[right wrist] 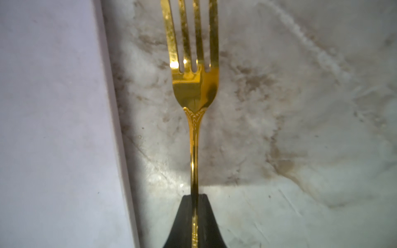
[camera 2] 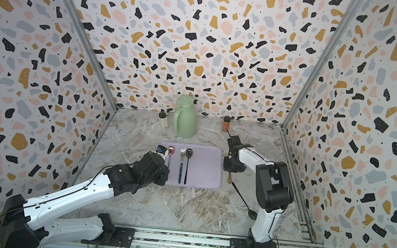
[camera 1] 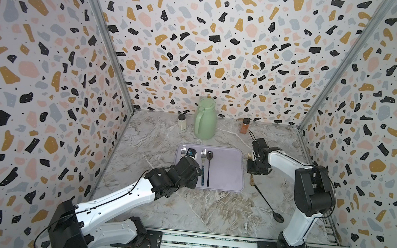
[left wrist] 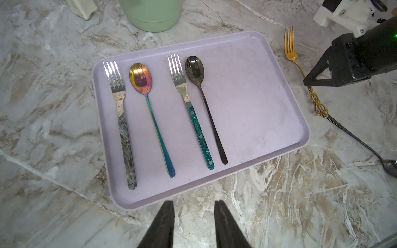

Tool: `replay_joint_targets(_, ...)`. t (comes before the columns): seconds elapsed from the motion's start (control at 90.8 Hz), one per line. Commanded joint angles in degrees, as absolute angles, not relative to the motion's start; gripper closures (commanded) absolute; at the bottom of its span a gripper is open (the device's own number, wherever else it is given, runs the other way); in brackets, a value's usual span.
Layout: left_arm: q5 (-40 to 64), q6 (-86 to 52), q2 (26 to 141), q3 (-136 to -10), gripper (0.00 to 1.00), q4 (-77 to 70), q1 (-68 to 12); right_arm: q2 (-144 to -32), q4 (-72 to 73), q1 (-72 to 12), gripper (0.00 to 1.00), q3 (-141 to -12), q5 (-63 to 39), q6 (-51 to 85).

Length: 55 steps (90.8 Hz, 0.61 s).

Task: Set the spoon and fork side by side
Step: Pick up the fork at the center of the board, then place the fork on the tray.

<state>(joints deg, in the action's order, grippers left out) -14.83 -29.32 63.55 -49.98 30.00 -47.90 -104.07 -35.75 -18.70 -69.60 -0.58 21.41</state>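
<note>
Robot lab cell, kitchen-styled
Terrazzo-print panels (camera 1: 34,74) box in a marble-look worktop (camera 1: 208,211) — arms (camera 1: 119,196) mount on a rail (camera 1: 205,241) along its front edge, a green jug (camera 1: 205,120) at its rear edge.

A green jug (camera 1: 205,120) stands at the back of the marble bench (camera 1: 208,211), between a pale shaker (camera 1: 182,122) and an orange spice jar (camera 1: 245,126)

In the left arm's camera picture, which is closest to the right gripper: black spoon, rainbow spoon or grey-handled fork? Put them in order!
1. Black spoon, on the tray half nearer the right gripper.
2. Rainbow spoon, on the tray's farther half.
3. Grey-handled fork, beside the tray's far edge.
</note>
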Motion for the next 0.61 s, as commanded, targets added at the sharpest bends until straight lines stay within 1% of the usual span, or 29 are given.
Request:
replay_joint_targets(0.0, -15.49, -28.78, 61.92, -49.47, 0.66, 30.77, -47.72, -97.31, -40.34, -22.2, 0.95, -72.39, -0.29, 24.53)
replay_joint_targets(0.154, -16.37, -29.17, 60.22, -48.89, 0.65, 31.45, -47.72, -94.9, -40.88, -25.98, 0.95, -72.42, -1.79, 29.35)
replay_joint_targets(0.242, -16.58, -29.48, 59.63, -48.54, 0.65, 31.67, -47.72, -94.72, -39.3, -28.7, 0.97, -72.38, -2.82, 31.47)
replay_joint_targets(0.385, -16.93, -29.93, 59.14, -47.95, 0.65, 32.29, -47.72, -96.84, -38.37, -33.45, 0.97, -74.0, -0.94, 34.2)
replay_joint_targets(0.595, -17.13, -30.8, 57.46, -45.83, 0.65, 32.06, -47.72, -100.98, -33.89, -36.93, 0.97, -74.32, -1.09, 38.38)
